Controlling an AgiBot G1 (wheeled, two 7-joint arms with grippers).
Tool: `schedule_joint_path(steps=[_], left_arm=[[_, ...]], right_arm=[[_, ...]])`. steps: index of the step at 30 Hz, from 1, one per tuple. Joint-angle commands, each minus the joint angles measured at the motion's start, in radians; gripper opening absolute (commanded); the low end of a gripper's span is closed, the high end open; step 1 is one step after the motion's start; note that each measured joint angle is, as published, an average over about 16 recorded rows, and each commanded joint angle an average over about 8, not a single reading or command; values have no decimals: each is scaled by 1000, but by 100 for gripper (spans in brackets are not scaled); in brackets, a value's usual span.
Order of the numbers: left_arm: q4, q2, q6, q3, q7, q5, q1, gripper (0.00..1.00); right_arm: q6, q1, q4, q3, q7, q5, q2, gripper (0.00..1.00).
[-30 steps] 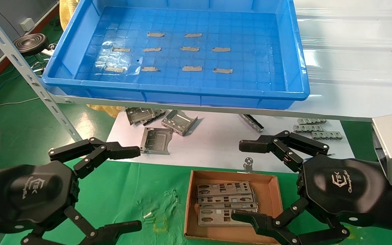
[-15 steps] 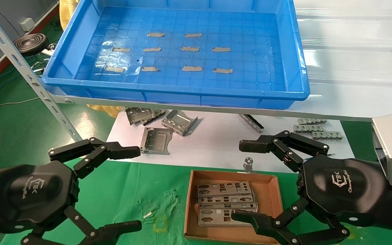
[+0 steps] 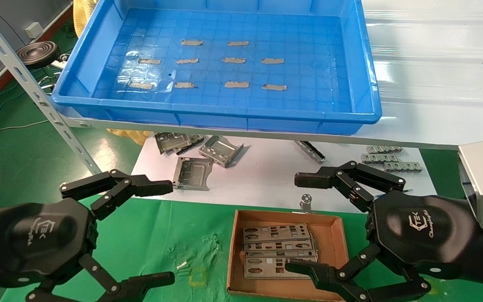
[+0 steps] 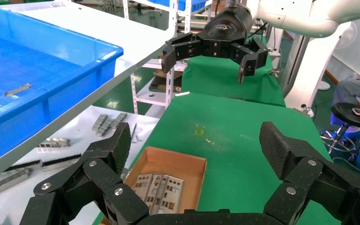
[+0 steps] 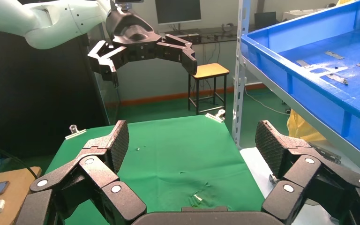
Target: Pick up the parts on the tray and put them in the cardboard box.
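- Our left gripper hangs nearest, fingers spread wide and holding nothing, above the green cloth.
- Our right gripper is likewise spread and bare, its lower finger over the box.
- We see the parts stacked flat inside the box.
- Farther back, brackets lie on the white sheet.
- Beyond, we see only tape strips on the tray floor.
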Motion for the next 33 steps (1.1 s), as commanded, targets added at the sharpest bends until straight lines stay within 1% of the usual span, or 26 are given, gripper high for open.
schedule_joint_path(steps=[1, 33], left_arm=[[0, 0, 0, 0, 0, 0, 0, 100], [0, 0, 0, 0, 0, 0, 0, 100]], right_arm=[[0, 0, 0, 0, 0, 0, 0, 100], [0, 0, 0, 0, 0, 0, 0, 100]])
